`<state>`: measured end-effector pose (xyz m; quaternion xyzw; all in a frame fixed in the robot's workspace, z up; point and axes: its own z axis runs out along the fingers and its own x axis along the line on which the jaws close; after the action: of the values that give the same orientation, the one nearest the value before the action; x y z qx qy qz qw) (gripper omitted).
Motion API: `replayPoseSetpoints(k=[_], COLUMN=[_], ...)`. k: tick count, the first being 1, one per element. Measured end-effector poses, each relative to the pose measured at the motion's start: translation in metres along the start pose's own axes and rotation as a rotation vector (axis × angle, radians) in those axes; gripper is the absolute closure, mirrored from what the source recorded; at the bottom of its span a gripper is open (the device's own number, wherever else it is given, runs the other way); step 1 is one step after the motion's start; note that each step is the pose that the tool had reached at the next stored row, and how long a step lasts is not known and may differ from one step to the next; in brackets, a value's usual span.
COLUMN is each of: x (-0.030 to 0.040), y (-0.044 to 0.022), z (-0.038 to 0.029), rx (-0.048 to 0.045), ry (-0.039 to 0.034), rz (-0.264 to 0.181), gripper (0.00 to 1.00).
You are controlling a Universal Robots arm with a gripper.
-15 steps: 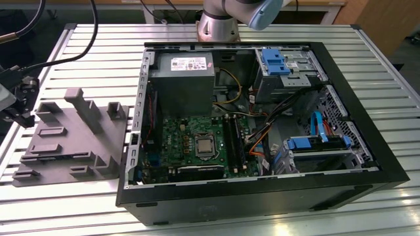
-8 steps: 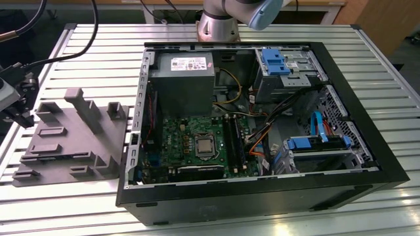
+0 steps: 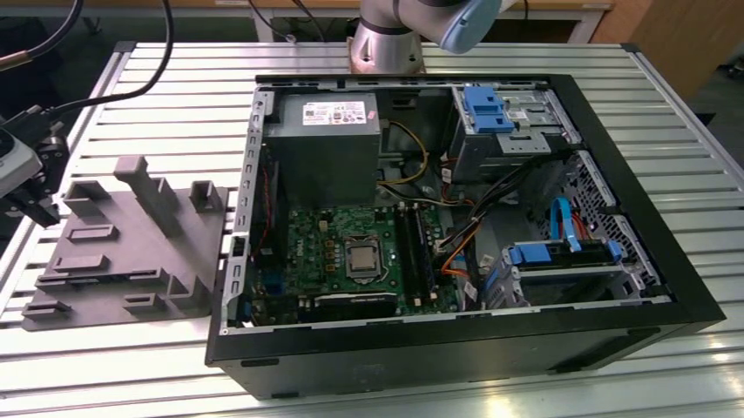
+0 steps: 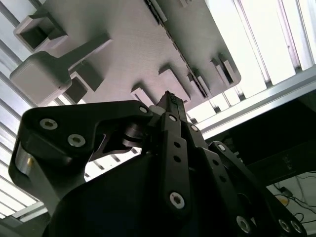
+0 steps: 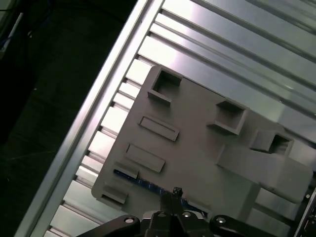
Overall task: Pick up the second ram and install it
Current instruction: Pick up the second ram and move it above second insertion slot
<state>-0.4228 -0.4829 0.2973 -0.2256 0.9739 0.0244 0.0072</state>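
Your gripper (image 5: 175,192), fingers pinched together on nothing, hangs over the grey tray (image 5: 197,148), where the second ram (image 5: 143,183) stands edge-up in a slot set in from the tray's rim, just beneath the tips

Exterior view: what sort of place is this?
Probably a robotics lab assembly bench: a slatted aluminium table, an open black desktop computer case with its green motherboard exposed, and a grey moulded plastic tray beside it.

Alu table (image 3: 174,87), grey tray (image 3: 139,235), PC case (image 3: 465,348)
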Motion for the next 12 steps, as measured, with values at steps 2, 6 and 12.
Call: replayPoseSetpoints(k=[2, 6, 12], x=[0.0002, 0.0005, 0.0009], y=[0.0001, 0.0002, 0.0004], z=[0.0001, 0.0, 0.0], rx=[-0.0004, -0.0014, -0.0028], ry=[0.0007, 0.0024, 0.0053], rz=[-0.018, -0.055, -0.116], gripper=[0.89, 0.89, 0.89])
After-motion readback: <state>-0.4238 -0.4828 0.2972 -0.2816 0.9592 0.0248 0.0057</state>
